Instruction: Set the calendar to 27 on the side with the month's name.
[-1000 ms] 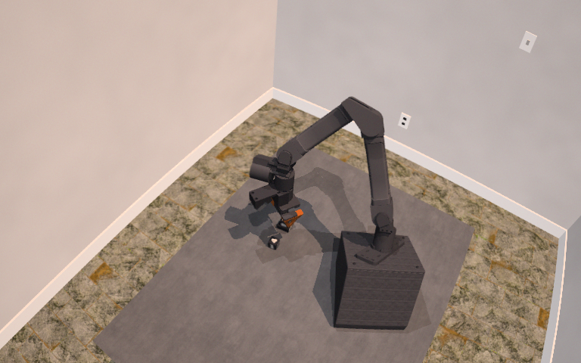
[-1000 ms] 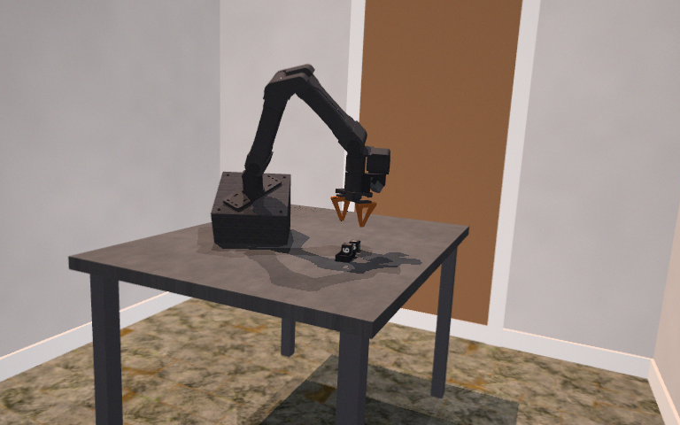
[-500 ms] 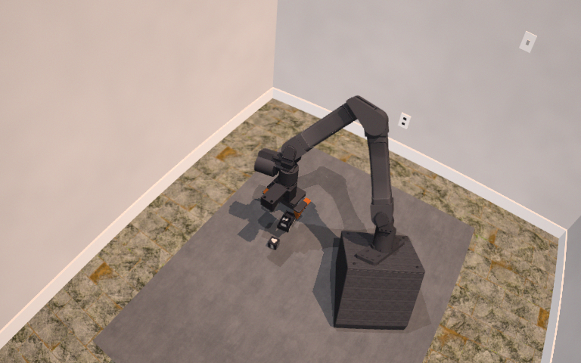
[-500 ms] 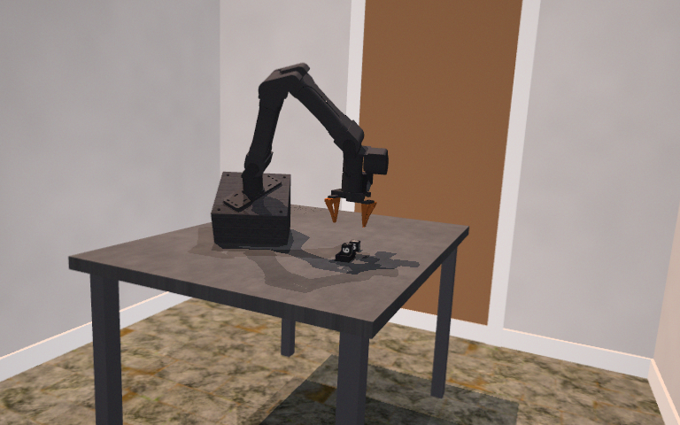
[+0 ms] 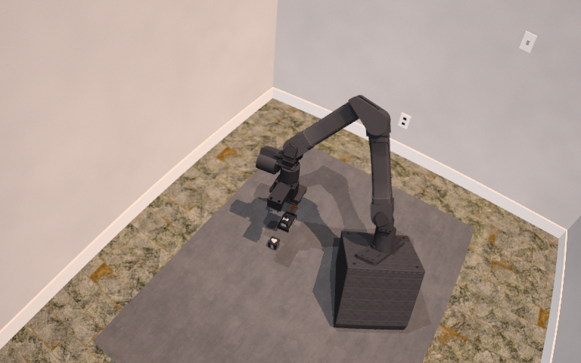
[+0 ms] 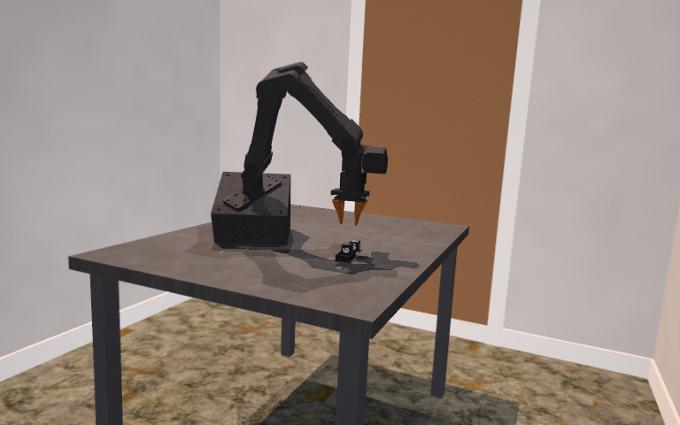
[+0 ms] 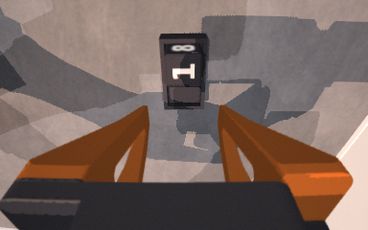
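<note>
The claw point(image 5: 293, 209) point(image 6: 348, 223) point(image 7: 183, 114) hangs partly open above the tray, gripping nothing.
Beneath it, the tray point(image 5: 286, 228) point(image 6: 339, 258) point(image 7: 162, 72) sits on the table point(image 5: 222, 287) point(image 6: 217, 268) point(image 7: 101, 43), holding one cube point(image 5: 287, 220) point(image 6: 345, 250) point(image 7: 183, 71) with a 1 on top; the other cube point(image 5: 274, 243) point(image 6: 355, 245) stands outside, near the tray. The month's name is too small to make out.

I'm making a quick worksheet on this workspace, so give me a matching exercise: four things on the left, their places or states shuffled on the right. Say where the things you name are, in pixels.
1. Tray point(image 5: 287, 229) point(image 6: 339, 258) point(image 7: 163, 72)
2. Cube showing 1 point(image 5: 285, 221) point(image 6: 345, 249) point(image 7: 184, 72)
3. Loose cube point(image 5: 274, 243) point(image 6: 354, 245)
4. Gripper point(image 5: 292, 210) point(image 6: 348, 223) point(image 7: 183, 114)

A. outside the tray
B. raised, fingers apart
C. flat on the table point(image 5: 185, 292) point(image 6: 175, 252) point(image 7: 101, 29)
D. inside the tray

Pairs: 1-C, 2-D, 3-A, 4-B
</note>
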